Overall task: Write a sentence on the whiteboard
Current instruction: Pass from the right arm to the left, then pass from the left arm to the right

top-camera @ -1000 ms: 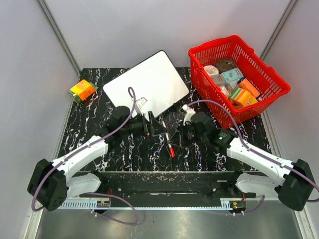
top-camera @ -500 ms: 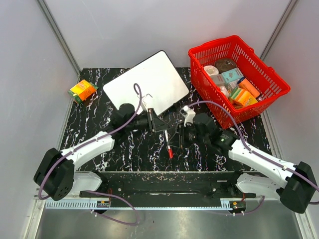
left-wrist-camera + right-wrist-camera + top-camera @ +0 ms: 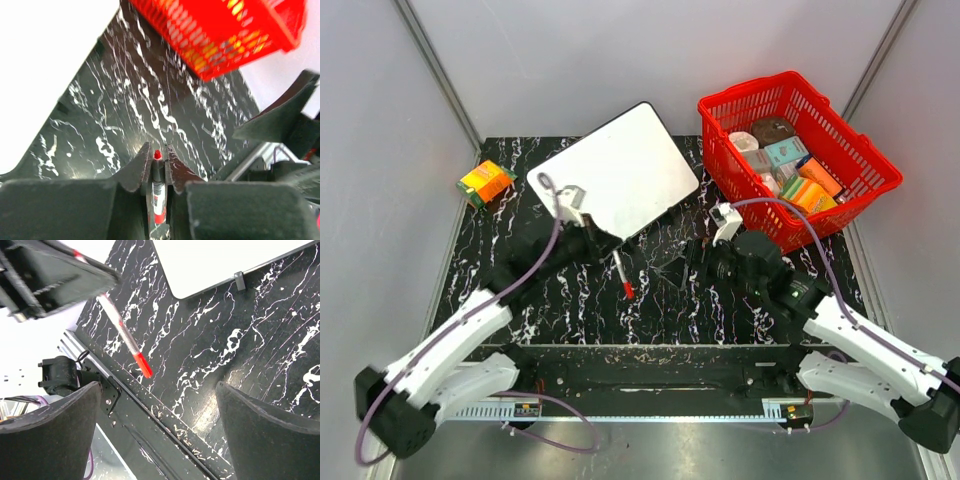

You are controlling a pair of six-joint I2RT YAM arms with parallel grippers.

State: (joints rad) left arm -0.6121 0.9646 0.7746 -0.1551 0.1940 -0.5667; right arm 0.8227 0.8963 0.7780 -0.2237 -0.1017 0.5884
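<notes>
Handover finished since a second ago: left gripper point(image 3: 603, 243) has swung toward the whiteboard point(image 3: 620, 160), clamped on the red marker point(image 3: 621, 275), red end sticking out toward the near side. Right gripper point(image 3: 698, 262) has backed off right, jaws wide, empty. Whiteboard lies far-centre on the marble table point(image 3: 520, 290), no writing on it yet.

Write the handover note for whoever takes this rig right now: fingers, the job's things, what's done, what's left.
Left gripper: fingers shut on the slim red-ended marker pen, held just off the board's near edge, above the black marbled table.
Right gripper: fingers wide open, empty, hovering over the table to the right of the marker.
Large white rectangular whiteboard: lies flat at the back of the table, no writing visible.
Done: the marker is in the left grip.
Left: bring it to the board and write the whole sentence. I cannot tell whether the marker is capped.
</notes>
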